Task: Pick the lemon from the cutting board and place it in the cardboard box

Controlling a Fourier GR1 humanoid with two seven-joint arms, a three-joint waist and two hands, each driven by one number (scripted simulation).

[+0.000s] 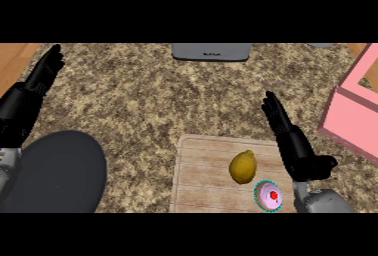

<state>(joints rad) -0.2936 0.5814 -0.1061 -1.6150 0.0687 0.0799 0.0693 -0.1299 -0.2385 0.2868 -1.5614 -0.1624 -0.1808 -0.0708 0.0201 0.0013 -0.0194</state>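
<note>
The lemon (242, 167) lies on the cutting board (201, 165), a small cake (267, 196) at its 5 o'clock. From the board, the box (351, 125) stands at 2 o'clock, a plate (59, 172) at 9, a flat device (210, 51) at 12.

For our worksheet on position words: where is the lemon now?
Head view: the lemon lies on the board, right of centre, just up-left of the cupcake and left of the right robot hand.

No readable text, number or brand is noted. One small dark marking is seen on the flat grey rectangular object (211, 52) at the counter's far edge; it is laid out like a short word, but is too small to be read
</note>
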